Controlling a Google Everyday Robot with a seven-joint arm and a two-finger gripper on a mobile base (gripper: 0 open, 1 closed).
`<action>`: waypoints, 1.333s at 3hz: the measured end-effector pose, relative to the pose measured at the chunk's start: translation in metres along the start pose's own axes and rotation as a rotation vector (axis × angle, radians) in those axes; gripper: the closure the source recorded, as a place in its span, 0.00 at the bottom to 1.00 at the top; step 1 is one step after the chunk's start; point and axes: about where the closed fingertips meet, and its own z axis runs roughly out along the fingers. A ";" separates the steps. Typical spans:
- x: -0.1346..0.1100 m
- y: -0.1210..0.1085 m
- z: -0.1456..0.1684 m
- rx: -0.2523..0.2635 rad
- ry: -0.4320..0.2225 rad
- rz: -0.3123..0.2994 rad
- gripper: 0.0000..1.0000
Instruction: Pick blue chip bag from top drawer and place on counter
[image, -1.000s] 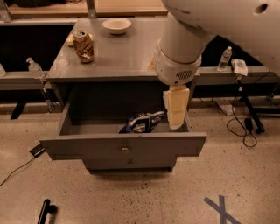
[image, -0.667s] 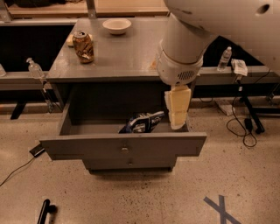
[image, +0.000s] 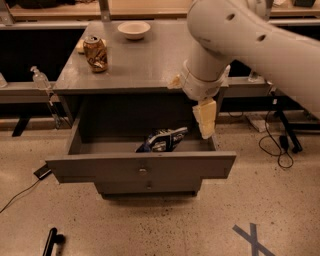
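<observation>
The end effector (image: 206, 119) hangs over the right end of the drawer (image: 140, 166); whether it is wide or narrow I cannot tell. It should shift left above the chip bag (image: 162, 140), then descend.

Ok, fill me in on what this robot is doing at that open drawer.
The robot's one arm reaches down in front of the grey cabinet, and its gripper hangs over the right end of the pulled-out top drawer. The blue chip bag lies inside the drawer, just left of the gripper, and does not appear to be held. The counter above carries a drink can and a bowl. The bag has not yet been lifted out.
</observation>
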 end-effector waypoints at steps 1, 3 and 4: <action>0.015 -0.019 0.041 -0.030 -0.017 -0.140 0.00; 0.017 -0.019 0.134 -0.130 -0.156 -0.331 0.00; 0.009 -0.016 0.173 -0.145 -0.210 -0.386 0.25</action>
